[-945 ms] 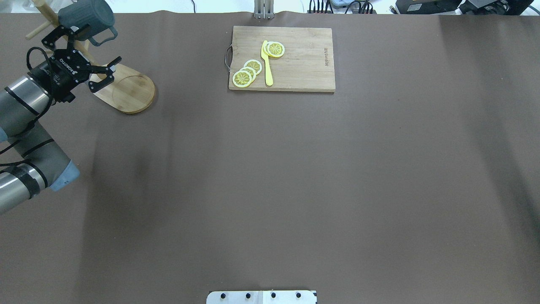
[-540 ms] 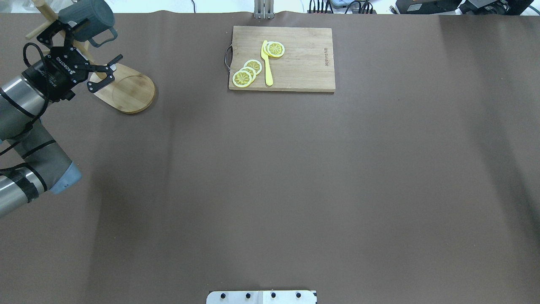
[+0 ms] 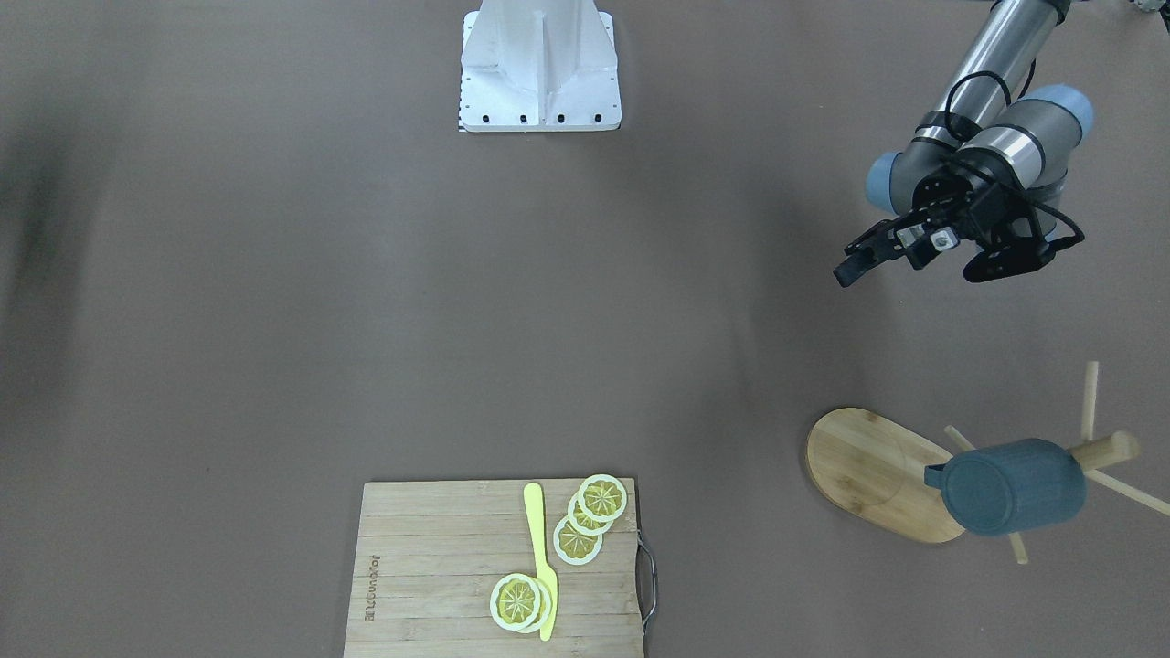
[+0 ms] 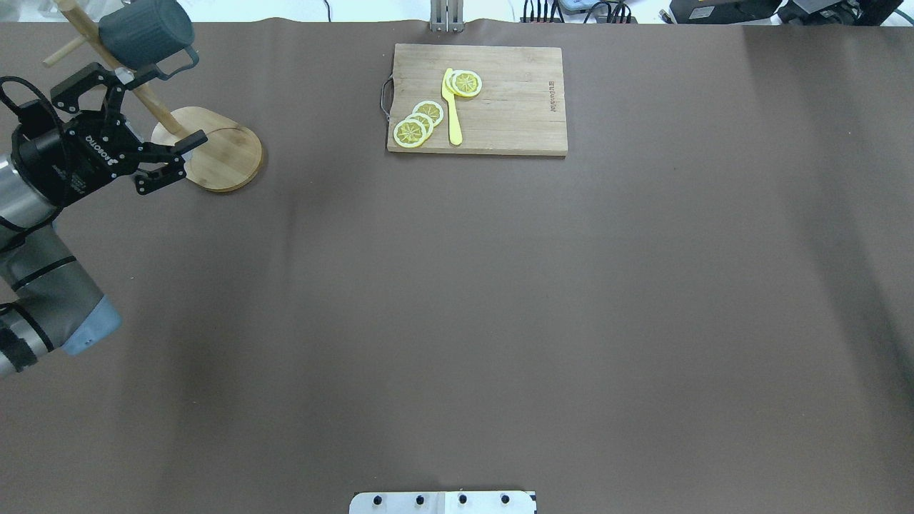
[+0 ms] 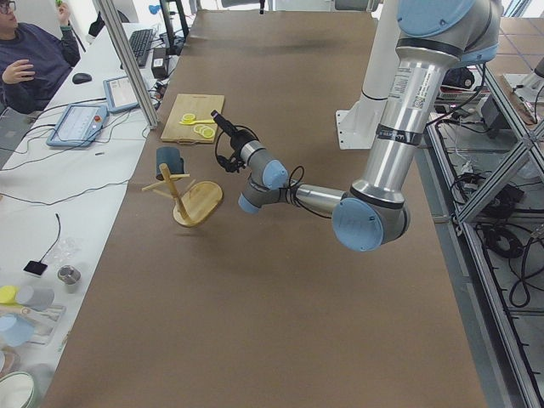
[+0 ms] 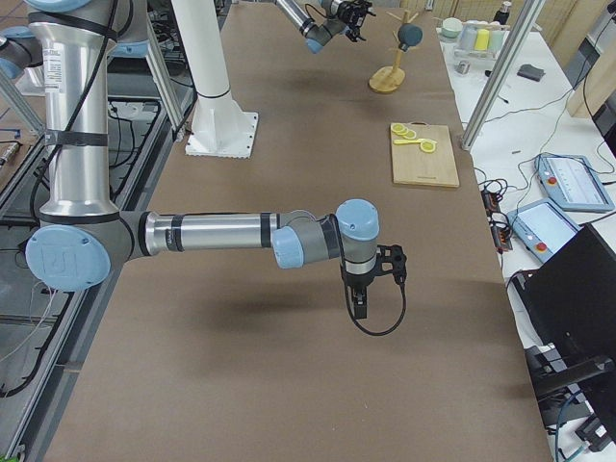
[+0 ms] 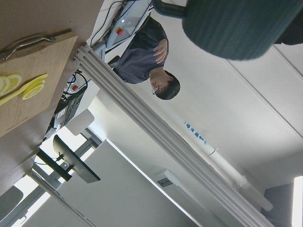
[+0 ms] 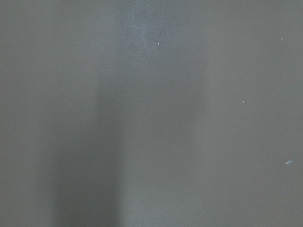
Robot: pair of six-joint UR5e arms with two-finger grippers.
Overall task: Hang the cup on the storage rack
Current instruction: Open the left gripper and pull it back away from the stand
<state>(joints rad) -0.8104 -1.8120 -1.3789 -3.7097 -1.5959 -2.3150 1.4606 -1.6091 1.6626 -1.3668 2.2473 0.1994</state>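
The slate blue-grey cup [image 4: 146,32] hangs mouth-first over a peg of the bamboo storage rack [image 4: 221,153] at the table's far left corner. Both also show in the front view, the cup [image 3: 1015,487] over the rack's oval base [image 3: 868,466]. My left gripper [image 4: 146,107] is open and empty, clear of the cup, on the robot's side of the rack [image 3: 914,270]. The left wrist view shows the cup's underside [image 7: 236,26] at its top edge. My right gripper [image 6: 360,306] shows only in the exterior right and left views, low over the table; I cannot tell whether it is open.
A bamboo cutting board [image 4: 493,100] with lemon slices [image 4: 418,123] and a yellow knife [image 4: 452,107] lies at the far middle. The robot's white base plate [image 3: 539,64] is at the near edge. An operator [image 5: 34,68] sits beyond the table.
My left gripper has drawn back from the cup, toward the robot and leftward, still open. The cup stays hanging on the rack.
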